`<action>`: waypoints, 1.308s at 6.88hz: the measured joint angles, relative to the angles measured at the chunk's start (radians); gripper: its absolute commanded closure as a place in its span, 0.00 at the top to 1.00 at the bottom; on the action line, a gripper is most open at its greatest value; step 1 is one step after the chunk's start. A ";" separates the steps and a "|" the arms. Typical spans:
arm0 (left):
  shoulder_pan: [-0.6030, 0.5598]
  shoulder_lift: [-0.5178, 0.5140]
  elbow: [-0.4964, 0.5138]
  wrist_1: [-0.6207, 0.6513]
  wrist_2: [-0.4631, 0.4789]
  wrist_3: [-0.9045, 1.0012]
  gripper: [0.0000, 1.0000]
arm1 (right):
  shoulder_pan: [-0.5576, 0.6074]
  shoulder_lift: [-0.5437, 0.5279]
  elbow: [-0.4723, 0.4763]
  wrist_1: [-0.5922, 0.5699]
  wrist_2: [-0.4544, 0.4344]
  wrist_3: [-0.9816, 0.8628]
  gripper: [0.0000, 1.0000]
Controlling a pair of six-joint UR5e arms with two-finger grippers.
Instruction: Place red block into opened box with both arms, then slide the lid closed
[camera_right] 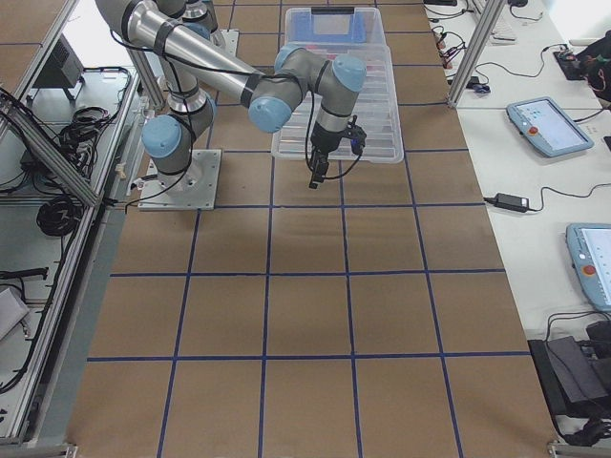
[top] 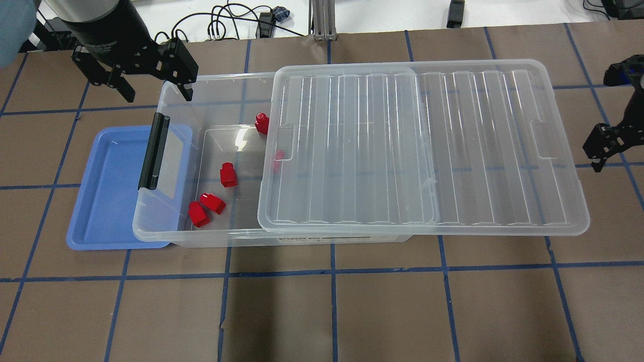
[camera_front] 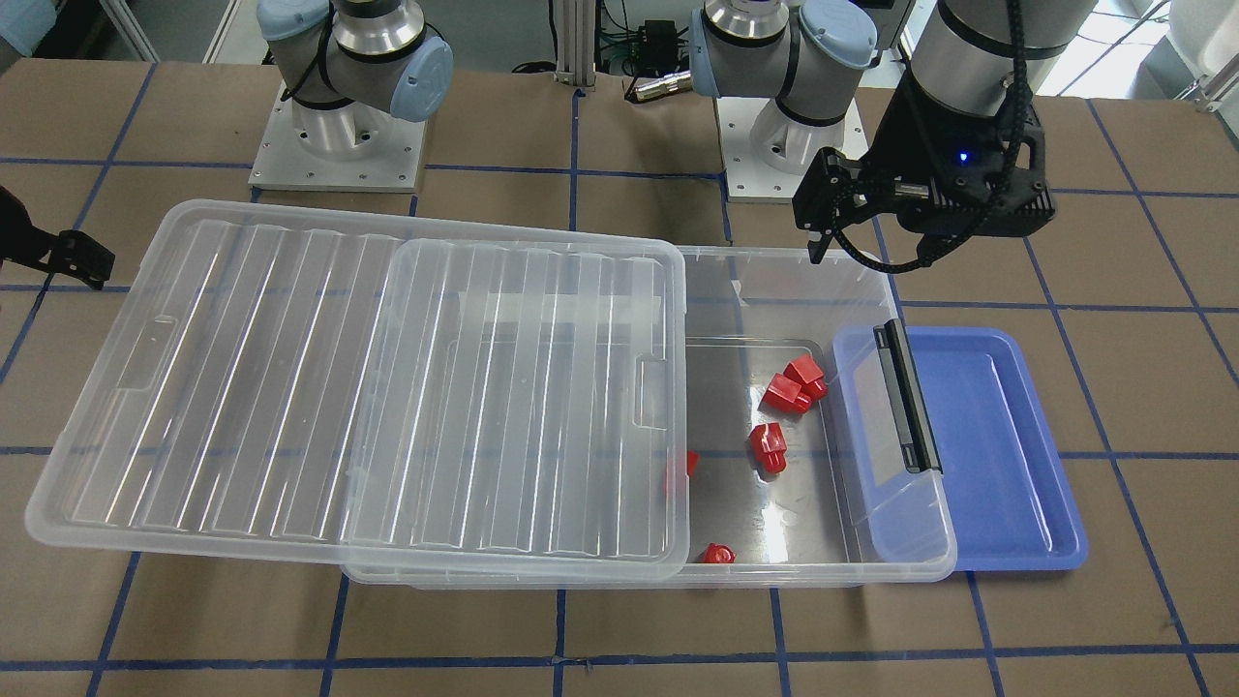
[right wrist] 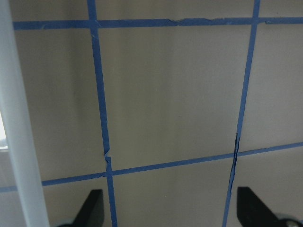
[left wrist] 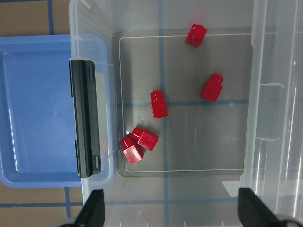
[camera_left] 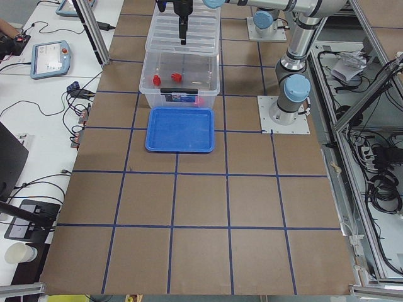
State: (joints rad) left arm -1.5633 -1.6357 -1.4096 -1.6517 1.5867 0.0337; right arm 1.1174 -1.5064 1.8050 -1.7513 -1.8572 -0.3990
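The clear box [top: 216, 78] lies open at its left end, where several red blocks [top: 228, 175] rest on its floor; one of them shows dimly under the lid's edge. The ribbed lid [top: 453, 151] covers the box's right part and overhangs far to the right. My left gripper [top: 155, 90] hovers open and empty above the box's far left corner; its wrist view looks down on the red blocks [left wrist: 158, 104]. My right gripper [top: 604, 146] hangs open and empty just beyond the lid's right edge, with only bare table below it [right wrist: 173, 213].
A blue tray [top: 100, 191] lies partly under the box's left end, below the black latch bar [top: 153, 151]. Brown table with blue tape lines [top: 332, 301] surrounds the box. Both arm bases [camera_front: 339, 136] stand behind the box.
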 measured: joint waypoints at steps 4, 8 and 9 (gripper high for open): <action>0.000 -0.027 0.045 -0.049 -0.004 -0.011 1.00 | 0.035 0.008 0.036 -0.083 0.098 0.010 1.00; -0.019 -0.027 0.048 -0.061 0.001 -0.032 1.00 | 0.166 0.010 0.037 -0.150 0.224 0.152 1.00; -0.021 -0.027 0.047 -0.061 0.001 -0.033 1.00 | 0.224 0.010 0.035 -0.162 0.232 0.175 1.00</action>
State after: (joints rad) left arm -1.5842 -1.6632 -1.3629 -1.7122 1.5880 0.0008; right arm 1.3411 -1.4966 1.8398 -1.9132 -1.6253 -0.2236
